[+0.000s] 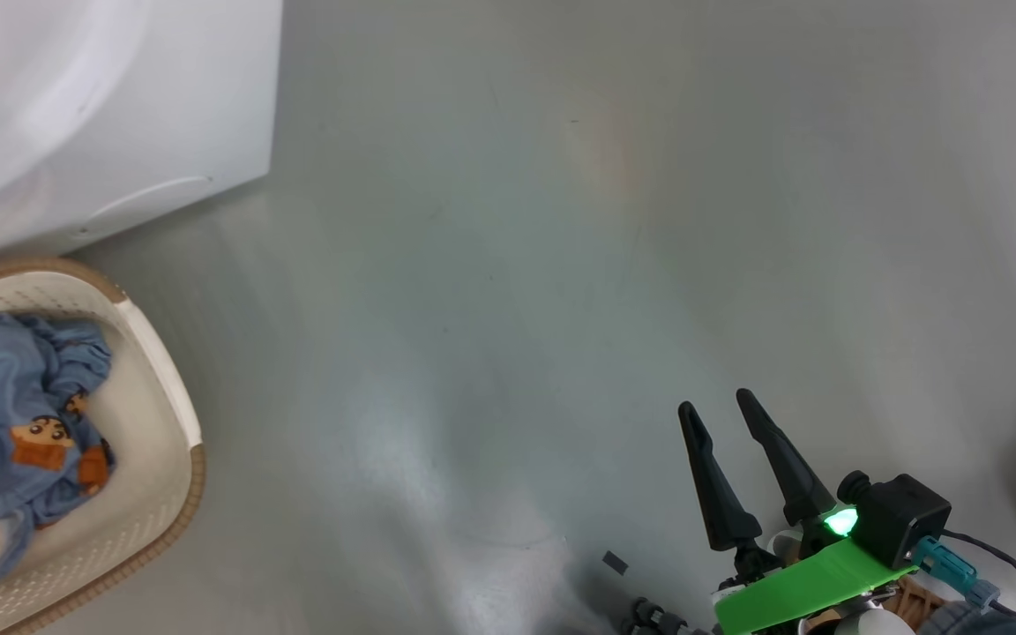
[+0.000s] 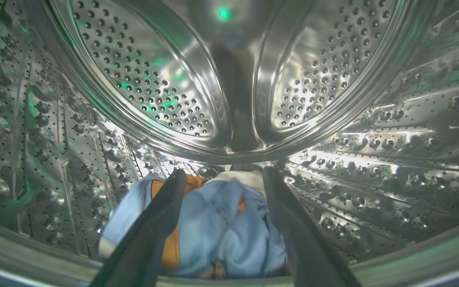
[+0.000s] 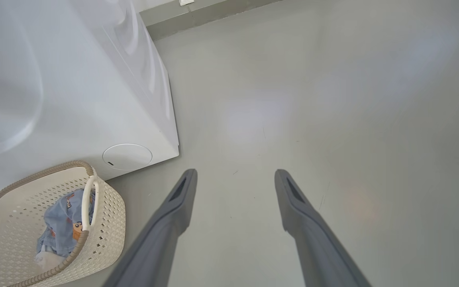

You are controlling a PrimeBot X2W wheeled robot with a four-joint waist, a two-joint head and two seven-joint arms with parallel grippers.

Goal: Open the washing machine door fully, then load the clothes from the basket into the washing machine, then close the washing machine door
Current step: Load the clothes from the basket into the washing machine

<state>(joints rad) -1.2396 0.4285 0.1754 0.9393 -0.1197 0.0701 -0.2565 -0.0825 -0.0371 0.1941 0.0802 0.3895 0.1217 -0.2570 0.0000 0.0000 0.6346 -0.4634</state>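
Left gripper [image 2: 224, 172]: inside drum [image 2: 134, 79], fingers spread wide, closed on nothing; light blue clothes [image 2: 221, 227] lying between and below them
Right gripper [image 1: 713, 401]: fingers parted, empty, above grey floor [image 1: 508, 265], well apart from basket [image 1: 183, 401]
Washing machine [image 1: 120, 106]: white, boxy, at upper left of head view
Drum: perforated steel, green glints on walls
Basket: cream, perforated, brown rim, on floor just beside machine front
Clothes: blue with cartoon print; one crumpled piece [image 1: 14, 414] in basket, another on drum floor

You have light blue clothes [image 1: 14, 397] with orange-brown cartoon figures in a cream perforated basket [image 1: 162, 375], brown-rimmed. Beside the basket, the washing machine [image 1: 138, 106] is white, its drum [image 2: 146, 91] hole-dotted steel.
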